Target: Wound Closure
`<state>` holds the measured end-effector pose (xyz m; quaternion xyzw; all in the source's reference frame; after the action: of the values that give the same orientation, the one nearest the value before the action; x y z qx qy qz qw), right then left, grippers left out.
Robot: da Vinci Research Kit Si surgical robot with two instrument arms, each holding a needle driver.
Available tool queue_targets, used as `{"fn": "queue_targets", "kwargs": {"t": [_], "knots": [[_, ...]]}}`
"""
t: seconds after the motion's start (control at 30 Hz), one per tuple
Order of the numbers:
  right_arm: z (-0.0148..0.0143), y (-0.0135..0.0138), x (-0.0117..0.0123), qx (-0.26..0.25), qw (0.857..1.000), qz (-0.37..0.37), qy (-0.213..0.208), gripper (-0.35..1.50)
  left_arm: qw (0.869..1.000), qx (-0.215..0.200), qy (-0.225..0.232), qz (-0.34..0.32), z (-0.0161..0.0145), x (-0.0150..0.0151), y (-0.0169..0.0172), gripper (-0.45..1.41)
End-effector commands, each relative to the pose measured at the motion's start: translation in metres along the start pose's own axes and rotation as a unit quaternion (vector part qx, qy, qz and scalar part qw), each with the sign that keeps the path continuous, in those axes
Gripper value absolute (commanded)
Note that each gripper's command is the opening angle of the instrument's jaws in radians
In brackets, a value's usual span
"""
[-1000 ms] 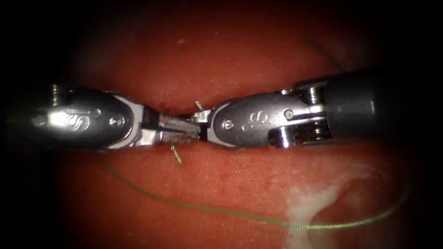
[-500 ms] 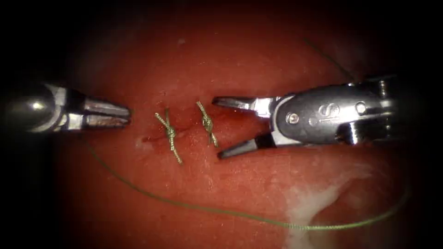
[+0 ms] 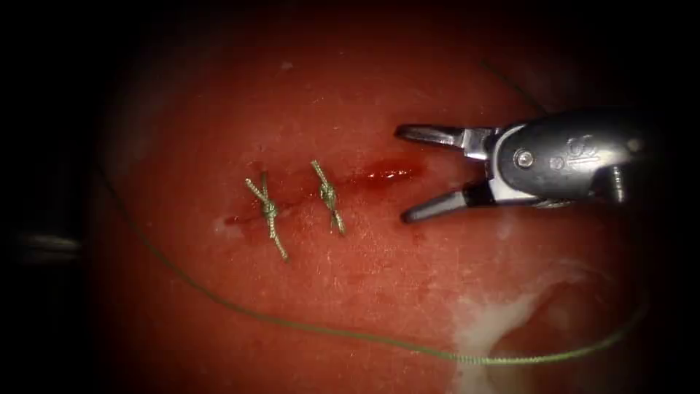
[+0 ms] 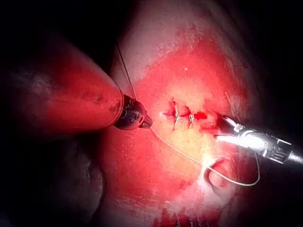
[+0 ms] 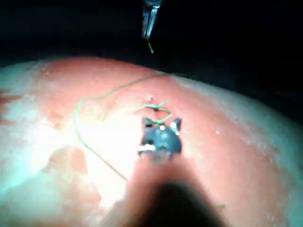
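Red, wet pork-belly tissue [image 3: 379, 292] under the lamp, its short horizontal cut [image 3: 321, 191] crossed by two knotted green stitches [image 3: 268, 211], red fluid [image 3: 386, 174] pooled at the cut's right end. Right arm's steel needle driver [image 3: 408, 174] hovers just right of the cut, jaws wide apart, holding nothing. Left arm's tool [image 5: 150, 21], well off the tissue, pinches a short green thread end [image 5: 150, 46]. Long loose green thread [image 3: 328, 332] trails below the cut. Needle not identifiable.
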<state>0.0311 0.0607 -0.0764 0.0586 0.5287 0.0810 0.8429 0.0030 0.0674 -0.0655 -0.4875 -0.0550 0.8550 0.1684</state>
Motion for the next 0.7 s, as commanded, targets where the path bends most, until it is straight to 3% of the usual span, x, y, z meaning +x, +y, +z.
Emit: {"fn": "queue_targets", "kwargs": {"t": [0.03,0.13,0.17,0.2,0.27,0.4,0.53,0.7], "knots": [[0.0008,0.0,0.0,0.0,1.0,0.0,0.001,1.33,1.0,-0.001,0.0,-0.002,0.0013,-0.0008,0.0004,-0.35],[0.0005,0.0001,-0.0001,-0.003,1.0,0.003,0.001,1.33,1.0,0.004,0.0,-0.012,0.0041,-0.0031,0.0008,-0.34],[0.0,0.0003,-0.0001,-0.005,1.0,0.004,-0.001,1.33,0.999,0.004,0.0,-0.035,0.0058,-0.006,0.0008,0.1],[-0.0001,0.0003,-0.0002,-0.008,1.0,0.005,-0.002,1.33,0.999,0.005,-0.003,-0.048,0.0061,-0.0071,0.0007,0.19],[-0.0003,0.0005,-0.0002,-0.014,1.0,0.008,-0.005,1.36,0.998,0.007,-0.007,-0.068,0.0061,-0.0086,0.0003,0.19],[-0.0008,0.0007,-0.0003,-0.019,1.0,0.011,-0.008,1.38,0.995,0.009,-0.036,-0.089,0.0043,-0.0094,-0.0008,0.38],[-0.0009,0.0008,-0.0003,-0.019,1.0,0.014,-0.008,1.38,0.993,0.003,-0.05,-0.109,0.0024,-0.0101,-0.0007,0.38],[-0.0012,0.0008,-0.0001,-0.018,1.0,0.015,-0.007,1.4,0.986,-0.018,-0.096,-0.136,-0.0004,-0.0109,-0.0004,0.55]]}}
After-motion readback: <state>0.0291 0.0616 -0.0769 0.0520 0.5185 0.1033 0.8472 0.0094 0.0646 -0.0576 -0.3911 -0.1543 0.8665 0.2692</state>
